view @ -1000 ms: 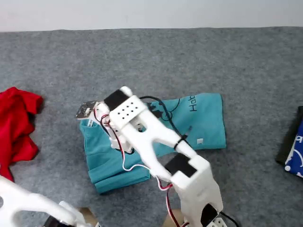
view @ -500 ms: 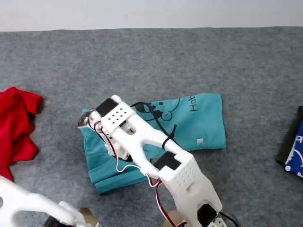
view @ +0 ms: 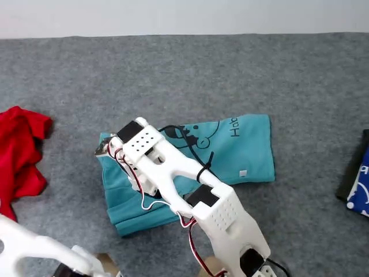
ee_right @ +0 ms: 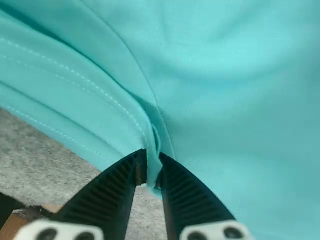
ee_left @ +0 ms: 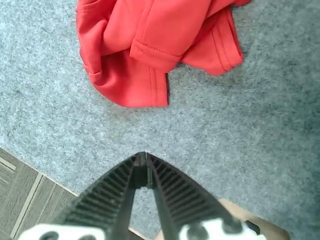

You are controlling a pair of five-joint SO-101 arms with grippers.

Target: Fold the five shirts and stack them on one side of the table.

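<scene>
– Black ribbed fingers at the near corner: how does the left gripper (ee_left: 146, 162) stand?
– Pressed together, tip against tip. It hangs over the grey table cover (ee_left: 260, 125), just inside its near edge, with a strip of wood-patterned surface (ee_left: 20, 187) beside that edge.
– And the right gripper (ee_right: 151, 167)?
– Pinching a ridge of the teal shirt (ee_right: 225, 75), close by a stitched hem. The cloth bunches up between the fingertips.
– Where does that shirt lie?
– In the middle of the table, spread sideways, its left end doubled into a thicker band on the near side. The right arm (view: 190, 179) runs from the near edge out over that left end, and its wrist covers the shirt's left border.
– What lies beyond the left gripper?
– The red shirt (ee_left: 150, 45), crumpled in a heap at the table's left edge, well apart from the teal one.
– On the other side?
– A blue cloth (view: 360, 187) with white print, resting on something dark at the right edge and cut off by the frame.
– Farthest off?
– Grey cover running up to a pale wall (view: 173, 17).
</scene>
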